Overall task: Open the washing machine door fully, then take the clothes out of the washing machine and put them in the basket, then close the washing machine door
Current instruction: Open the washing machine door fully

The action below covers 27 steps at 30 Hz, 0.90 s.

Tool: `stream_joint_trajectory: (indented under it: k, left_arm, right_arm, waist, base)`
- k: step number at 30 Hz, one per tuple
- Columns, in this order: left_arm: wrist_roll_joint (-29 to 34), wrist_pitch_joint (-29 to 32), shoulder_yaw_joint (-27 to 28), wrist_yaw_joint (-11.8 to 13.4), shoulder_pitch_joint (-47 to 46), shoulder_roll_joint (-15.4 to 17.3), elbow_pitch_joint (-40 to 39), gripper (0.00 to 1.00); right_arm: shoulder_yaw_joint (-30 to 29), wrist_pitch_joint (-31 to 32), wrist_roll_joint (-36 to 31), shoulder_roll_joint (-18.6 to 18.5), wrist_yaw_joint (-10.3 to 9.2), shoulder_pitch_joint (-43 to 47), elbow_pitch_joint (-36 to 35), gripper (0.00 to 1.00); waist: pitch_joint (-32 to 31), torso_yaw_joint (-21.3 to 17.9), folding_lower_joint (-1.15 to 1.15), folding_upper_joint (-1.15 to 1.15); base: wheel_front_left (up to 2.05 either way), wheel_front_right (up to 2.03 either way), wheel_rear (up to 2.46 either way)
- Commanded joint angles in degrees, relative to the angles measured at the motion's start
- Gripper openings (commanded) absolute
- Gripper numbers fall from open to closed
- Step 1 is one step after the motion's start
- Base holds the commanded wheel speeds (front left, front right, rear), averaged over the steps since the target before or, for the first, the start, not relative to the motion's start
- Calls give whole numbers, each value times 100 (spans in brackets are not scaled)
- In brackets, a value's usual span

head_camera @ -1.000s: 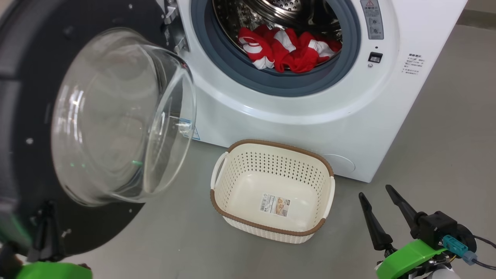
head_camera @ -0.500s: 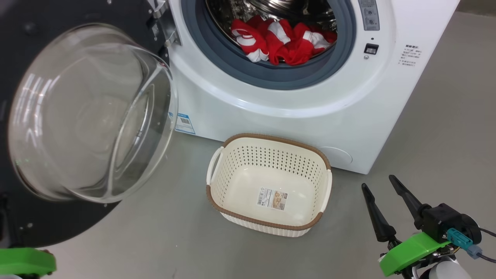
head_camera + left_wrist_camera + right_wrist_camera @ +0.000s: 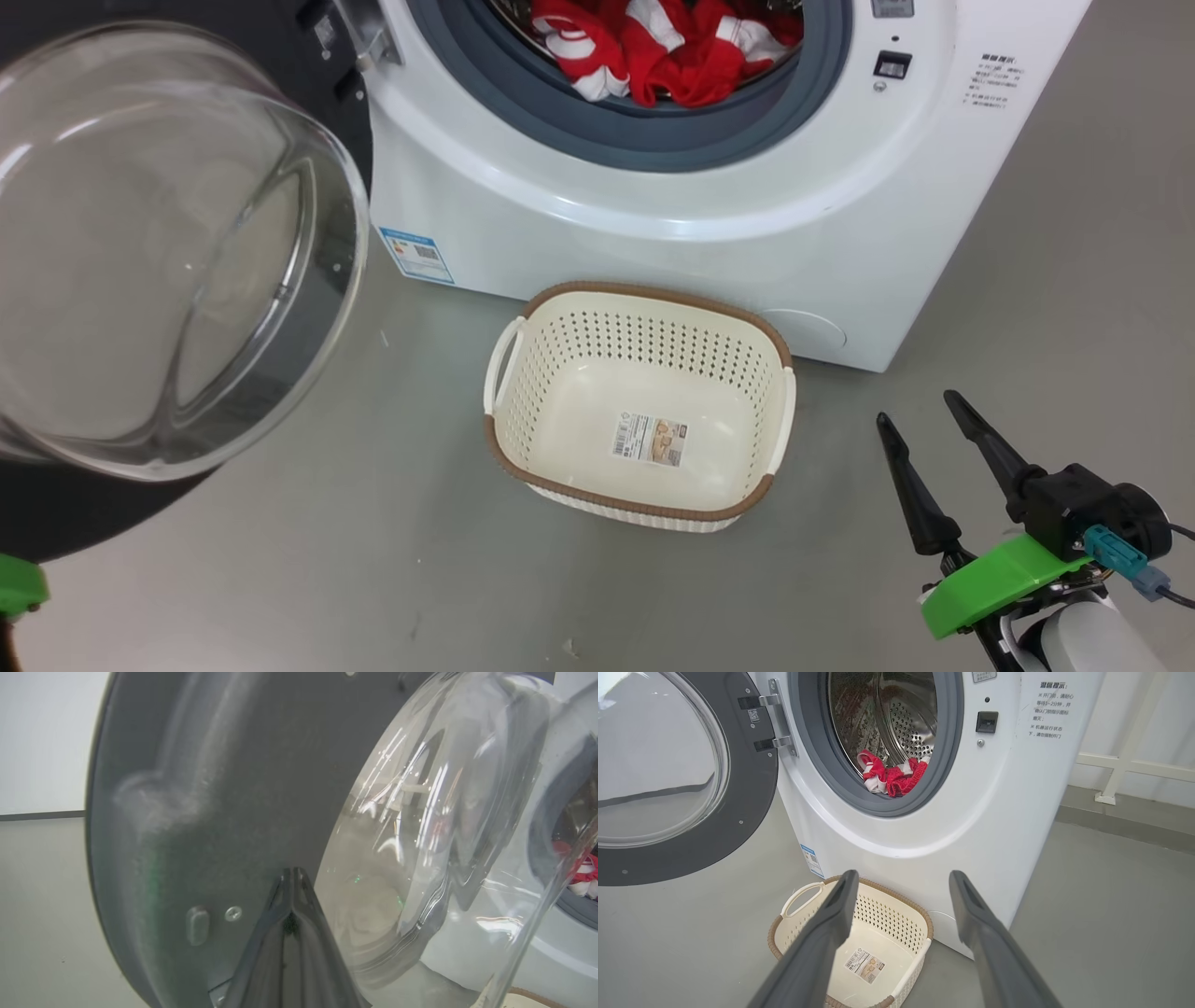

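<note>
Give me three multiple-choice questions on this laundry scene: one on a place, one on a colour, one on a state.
1. Where is the basket? A in the drum; B on the floor before the washing machine; C on top of it.
2. What colour are the clothes? A blue; B green and yellow; C red and white.
3. How is the washing machine door? A swung open; B shut; C lying on the floor.
Answers: B, it stands on grey floor; C, red fabric, white panels; A, it stands swung far aside.
</note>
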Motion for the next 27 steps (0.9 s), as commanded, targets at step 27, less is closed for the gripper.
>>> stream_joint_trajectory:
  k: [27]
  left_arm:
    - [341, -35, 469, -88, -327, 568, 442, 0]
  right_arm:
    - [131, -52, -19, 12, 35, -196, -50, 100]
  waist:
    - [-121, -65, 0, 0]
  base:
    - [0, 0, 0]
